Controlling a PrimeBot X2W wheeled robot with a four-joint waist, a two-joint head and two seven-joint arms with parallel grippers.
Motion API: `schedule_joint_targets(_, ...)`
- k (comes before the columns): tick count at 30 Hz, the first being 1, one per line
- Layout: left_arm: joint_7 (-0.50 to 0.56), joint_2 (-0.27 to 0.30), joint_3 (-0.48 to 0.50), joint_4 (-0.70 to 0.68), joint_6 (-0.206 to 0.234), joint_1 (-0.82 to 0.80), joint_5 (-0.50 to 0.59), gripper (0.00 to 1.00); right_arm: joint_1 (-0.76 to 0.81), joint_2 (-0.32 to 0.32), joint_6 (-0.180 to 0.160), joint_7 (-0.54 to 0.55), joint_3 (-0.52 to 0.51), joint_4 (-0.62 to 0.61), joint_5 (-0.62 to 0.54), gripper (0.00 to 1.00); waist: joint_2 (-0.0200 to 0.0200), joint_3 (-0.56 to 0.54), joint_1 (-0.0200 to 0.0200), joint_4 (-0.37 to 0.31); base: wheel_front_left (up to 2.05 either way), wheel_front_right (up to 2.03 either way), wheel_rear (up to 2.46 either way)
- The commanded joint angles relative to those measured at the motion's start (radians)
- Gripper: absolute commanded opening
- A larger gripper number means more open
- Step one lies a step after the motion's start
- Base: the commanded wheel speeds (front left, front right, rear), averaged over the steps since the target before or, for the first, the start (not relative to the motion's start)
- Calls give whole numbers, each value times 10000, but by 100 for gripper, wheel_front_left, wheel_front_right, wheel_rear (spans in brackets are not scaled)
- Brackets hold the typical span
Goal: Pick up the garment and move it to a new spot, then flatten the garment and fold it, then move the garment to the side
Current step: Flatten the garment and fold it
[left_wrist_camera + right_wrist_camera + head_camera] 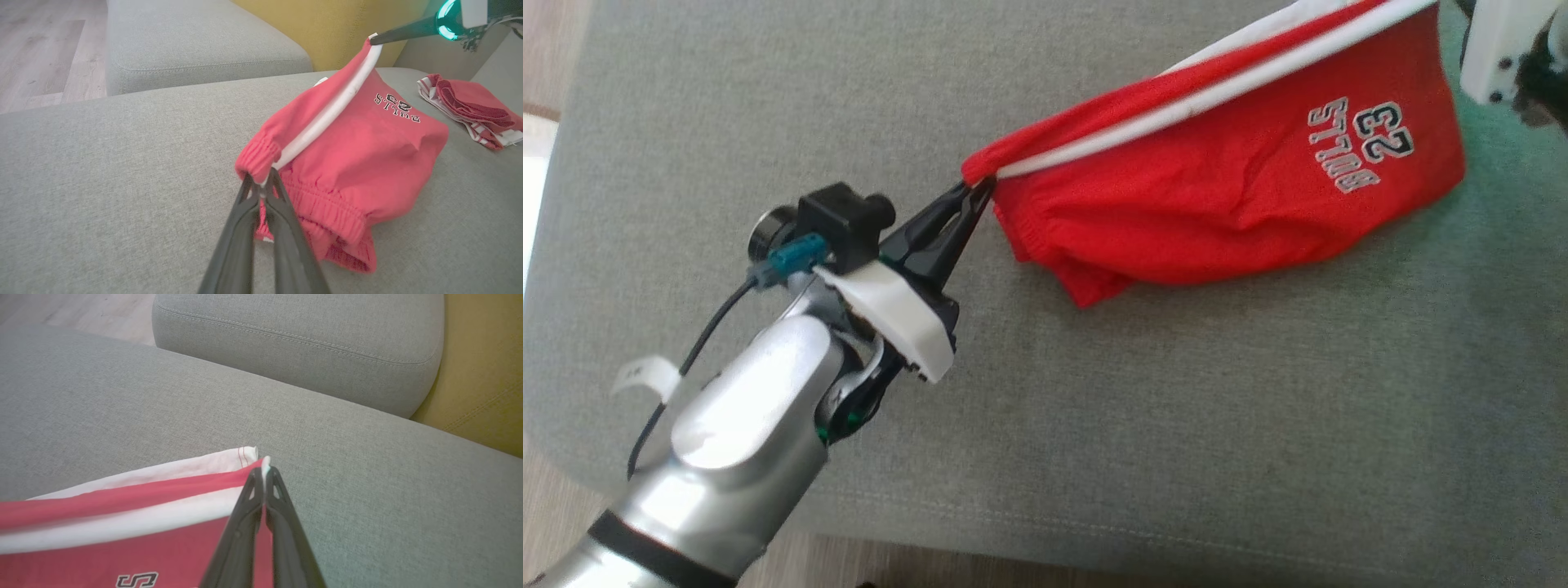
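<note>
- Left gripper [982, 188]: fingers [935, 237] clamped on waistband corner of garment [1225, 204].
- Right gripper [264, 470]: fingers clamped on opposite striped corner.
- Garment: red shorts, stretched between both, sagging onto grey sofa [1176, 425].

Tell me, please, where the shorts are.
The red shorts sag onto the grey cushion, upper right in the head view, held between left gripper and right gripper.

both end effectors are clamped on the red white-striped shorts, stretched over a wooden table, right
Not a wooden table: the head view shows a grey fabric sofa cushion under the red white-striped shorts. The left end effector and right end effector are clamped on them.
</note>
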Motion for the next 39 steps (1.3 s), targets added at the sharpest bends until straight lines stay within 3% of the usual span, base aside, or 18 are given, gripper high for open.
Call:
schedule_joint_targets(1, -95, 249, 337, -68, -77, -504, 10, 0, -447, 5, 63, -217, 86, -89, -111, 0, 0, 204, 0, 144, 0, 0, 0)
schedule_joint_targets(6, -218, 7, 221, 362, -166, -871, 92, 0, -1006, 45, 63, -915, 459, 604, -251, 0, 0, 522, 0, 241, 0, 0, 0)
schedule_joint_targets(7, -240, -35, 206, 451, -177, -930, 100, 0, -1119, 26, 63, -1147, 567, 735, -391, 9, 0, 571, 0, 239, 0, 0, 0)
schedule_joint_targets(8, -253, -69, 200, 544, -184, -980, 98, 0, -1230, 17, 63, -1413, 659, 877, -534, 87, 0, 619, 0, 224, 0, 0, 0)
schedule_joint_targets(9, -272, -99, 196, 633, -187, -1030, 105, 10, -1328, 43, 63, -1675, 682, 1057, -632, 100, 0, 652, 0, 209, 0, 0, 0)
schedule_joint_targets(10, -272, -99, 196, 633, -187, -1030, 105, 10, -1328, 43, 63, -1675, 682, 1057, -632, 100, 0, 652, 0, 209, 0, 0, 0)
schedule_joint_targets(11, -294, -122, 191, 723, -178, -1076, 127, 44, -1405, 113, 63, -1899, 679, 1252, -671, 100, 0, 674, 0, 191, 0, 0, 0)
schedule_joint_targets(12, -321, -140, 188, 807, -160, -1117, 157, 88, -1470, 187, 63, -2147, 671, 1410, -683, 100, 0, 684, 0, 166, 0, 0, 0)
schedule_joint_targets(13, -349, -151, 192, 892, -137, -1143, 178, 100, -1516, 268, 63, -2429, 643, 1575, -691, 100, 0, 674, 0, 125, 0, 0, 0)
schedule_joint_targets(19, -530, -149, 365, 1381, 122, -1089, 167, 100, -1241, 626, 63, -4294, 679, 2241, -563, 100, 0, 246, 0, -210, 0, 0, 0)
schedule_joint_targets(27, -770, 15, 1152, 1594, 710, -494, -257, 100, 151, 855, 63, -6392, 1069, 1989, 471, 100, 0, -994, 0, -867, 0, 0, 0)
schedule_joint_targets(33, -856, 161, 2063, 1136, 1269, 166, -515, 100, 1335, 903, 63, -7619, 1121, 1493, 919, 100, 0, -1802, 0, -1342, 0, 0, 0)
schedule_joint_targets(39, -868, 19, 3403, -60, 1730, 1148, -202, 100, 2624, 1147, 63, -8686, 745, 962, 601, 100, 0, -2479, 0, -1735, 0, 0, 0)
